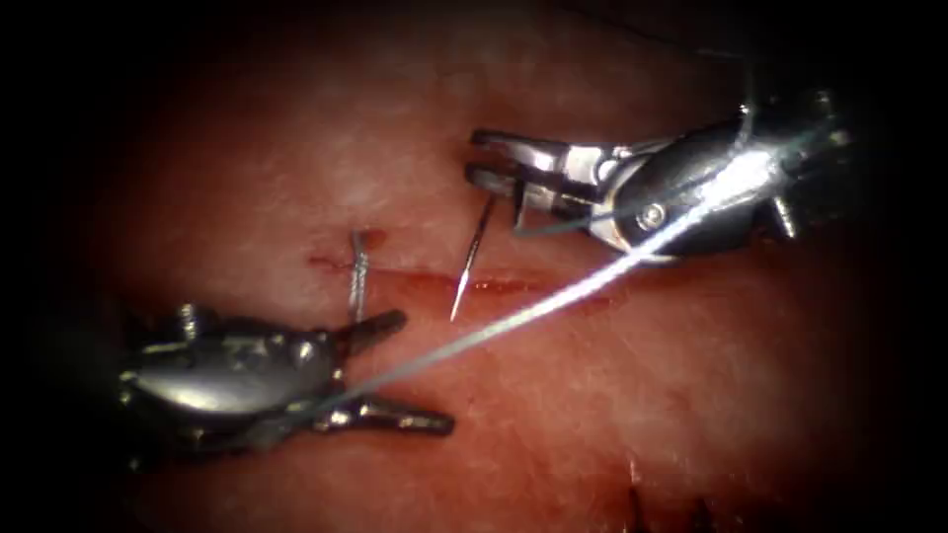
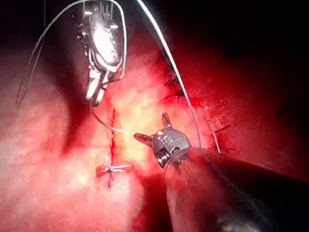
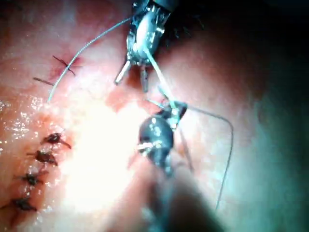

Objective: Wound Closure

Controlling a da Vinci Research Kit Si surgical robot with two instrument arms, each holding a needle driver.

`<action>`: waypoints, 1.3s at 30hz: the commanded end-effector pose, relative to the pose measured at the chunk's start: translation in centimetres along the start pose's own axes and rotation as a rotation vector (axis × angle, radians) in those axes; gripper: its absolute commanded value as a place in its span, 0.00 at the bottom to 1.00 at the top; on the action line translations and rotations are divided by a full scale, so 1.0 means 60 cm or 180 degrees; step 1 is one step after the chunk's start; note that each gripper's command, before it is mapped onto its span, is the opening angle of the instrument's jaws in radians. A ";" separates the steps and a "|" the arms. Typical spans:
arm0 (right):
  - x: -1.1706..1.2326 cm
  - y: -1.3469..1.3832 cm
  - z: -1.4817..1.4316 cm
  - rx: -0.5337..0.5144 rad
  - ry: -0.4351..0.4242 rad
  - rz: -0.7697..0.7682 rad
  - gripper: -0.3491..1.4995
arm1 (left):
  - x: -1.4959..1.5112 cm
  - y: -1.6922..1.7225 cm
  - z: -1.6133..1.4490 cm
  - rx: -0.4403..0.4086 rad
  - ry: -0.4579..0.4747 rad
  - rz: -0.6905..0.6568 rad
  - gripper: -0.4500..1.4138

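Fingers of my right tool (image 1: 491,161) are closed on the blunt end of the needle (image 1: 471,259), a thin, bright steel curve that hangs point-down from them, its tip just over the cut (image 1: 513,284) and not in the tissue (image 1: 612,395). Polished metal on that tool catches hard glare. My left tool (image 1: 410,370) sits lower left with its two dark, ridged fingers spread wide, and they hold nothing. Thread (image 1: 553,301) runs as a taut, pale, glossy line from the right tool's body down across the cut and between the left tool's open fingers. One finished stitch (image 1: 358,271), a short twisted knot, crosses the cut toward its left end. Red fluid (image 1: 499,286) lines the cut as a thin wet streak. Around it the tissue is pink, moist and faintly fibrous. On the right wrist view a row of dark knotted stitches (image 3: 41,179) lies on a separate closed line.
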 end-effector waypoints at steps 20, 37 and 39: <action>-0.0041 -0.0042 0.0078 0.0012 -0.0153 -0.0898 0.00 | -0.0065 -0.0014 0.0078 0.0054 -0.0049 0.0056 0.41; -0.0055 -0.0044 0.0087 -0.0059 -0.0156 -0.1087 0.00 | -0.0067 -0.0012 0.0078 0.0039 -0.0059 0.0057 0.41; -0.0057 -0.0044 0.0089 -0.0060 -0.0159 -0.1127 0.00 | -0.0066 -0.0012 0.0078 0.0038 -0.0060 0.0056 0.41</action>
